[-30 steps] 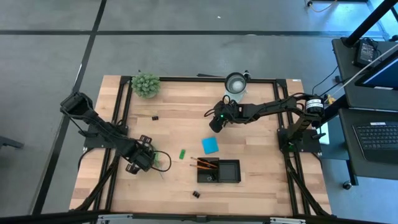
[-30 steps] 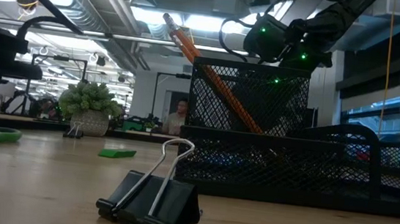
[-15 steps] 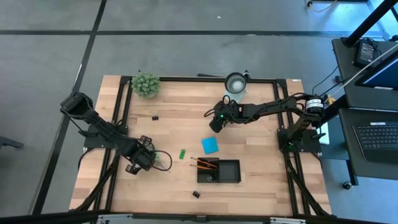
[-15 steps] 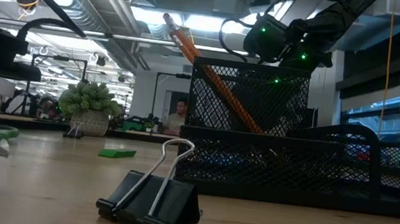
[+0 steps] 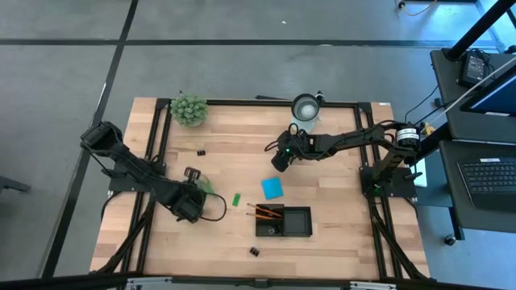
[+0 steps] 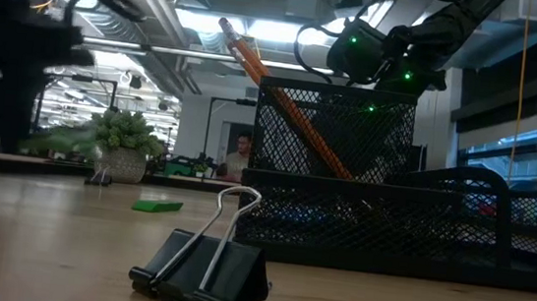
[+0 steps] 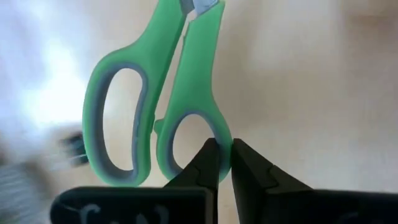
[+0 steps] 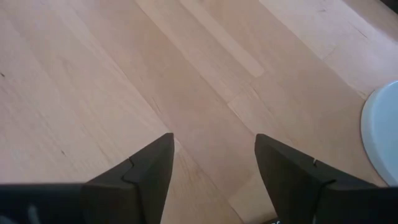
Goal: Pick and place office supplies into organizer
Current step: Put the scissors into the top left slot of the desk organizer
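Pencils (image 5: 264, 211) lean in the left compartment of the organizer (image 5: 284, 221); its right compartment looks bare. Left gripper (image 7: 224, 163) pinches the green scissors (image 7: 155, 93) by a handle loop, left of the organizer. Right gripper (image 8: 214, 165) hangs spread near the white cup (image 5: 305, 106).

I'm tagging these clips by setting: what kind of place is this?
Most likely a robotics lab or open workshop. The wooden table stands on a bare grey floor, exposed ducts and strip lights run overhead, and a desk with a keyboard sits beside it.
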Controlling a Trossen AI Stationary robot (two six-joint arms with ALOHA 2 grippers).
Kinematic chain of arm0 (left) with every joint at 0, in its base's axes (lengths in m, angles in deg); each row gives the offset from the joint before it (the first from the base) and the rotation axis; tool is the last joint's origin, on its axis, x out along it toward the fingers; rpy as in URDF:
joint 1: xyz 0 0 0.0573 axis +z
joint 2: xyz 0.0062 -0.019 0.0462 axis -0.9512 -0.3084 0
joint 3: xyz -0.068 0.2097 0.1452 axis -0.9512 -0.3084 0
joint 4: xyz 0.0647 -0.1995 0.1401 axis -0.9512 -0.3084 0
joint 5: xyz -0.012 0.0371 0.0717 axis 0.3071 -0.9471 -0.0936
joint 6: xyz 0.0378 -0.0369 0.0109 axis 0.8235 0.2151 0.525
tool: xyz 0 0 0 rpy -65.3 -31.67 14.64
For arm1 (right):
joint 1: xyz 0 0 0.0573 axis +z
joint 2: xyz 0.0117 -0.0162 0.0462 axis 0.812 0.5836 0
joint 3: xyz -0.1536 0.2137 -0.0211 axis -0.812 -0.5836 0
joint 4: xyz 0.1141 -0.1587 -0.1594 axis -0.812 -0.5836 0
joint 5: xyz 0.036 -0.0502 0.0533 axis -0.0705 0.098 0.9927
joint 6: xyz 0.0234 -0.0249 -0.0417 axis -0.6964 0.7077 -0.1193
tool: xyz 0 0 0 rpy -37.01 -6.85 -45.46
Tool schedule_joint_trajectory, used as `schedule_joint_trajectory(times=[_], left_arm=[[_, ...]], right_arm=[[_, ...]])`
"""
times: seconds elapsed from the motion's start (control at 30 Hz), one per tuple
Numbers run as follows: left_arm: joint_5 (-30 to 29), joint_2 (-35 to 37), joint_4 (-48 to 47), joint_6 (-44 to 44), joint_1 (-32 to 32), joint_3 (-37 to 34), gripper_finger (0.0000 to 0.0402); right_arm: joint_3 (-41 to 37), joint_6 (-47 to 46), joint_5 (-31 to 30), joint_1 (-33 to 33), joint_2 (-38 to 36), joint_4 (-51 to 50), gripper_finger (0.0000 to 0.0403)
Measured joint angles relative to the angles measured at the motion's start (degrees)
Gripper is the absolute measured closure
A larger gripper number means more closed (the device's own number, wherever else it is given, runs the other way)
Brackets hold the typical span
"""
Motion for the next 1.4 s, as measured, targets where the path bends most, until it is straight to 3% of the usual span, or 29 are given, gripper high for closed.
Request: schedule_joint_trajectory(times=[0.17, 0.47, 0.6, 0.73, 1.13, 1.3, 1.4], left_arm=[[-8.0, 0.1, -4.8, 0.4, 1.0, 3.9, 0.0386], [-26.7, 0.2, -5.2, 6.5, 4.8, 10.2, 0.0386], [-35.4, 0.2, -2.7, 15.5, 6.0, 12.3, 0.0386], [-42.7, 0.3, 5.4, 31.7, 7.5, 12.8, 0.0386], [-41.8, -0.1, 46.9, 83.3, 9.9, 12.9, 0.0386], [-41.7, -2.9, 51.2, 98.8, 10.0, 12.9, 0.0386], [-41.6, -5.2, 52.5, 101.8, 10.0, 12.9, 0.0386]], right_arm=[[0.0, 0.2, 0.0, 0.0, 0.0, 0.0, 0.0175], [0.0, 0.0, 0.0, 0.0, 0.0, 0.0, 0.0175], [0.0, 0.0, 0.0, 0.0, 0.0, 0.0, 0.0175], [0.0, 0.0, 0.0, 0.0, 0.0, 0.0, 0.0175], [0.0, 0.1, 0.0, 0.0, 0.0, 0.0, 0.0175], [0.0, 0.2, 0.0, 0.0, 0.0, 0.0, 0.0175], [0.0, 0.2, 0.0, 0.0, 0.0, 0.0, 0.0175]])
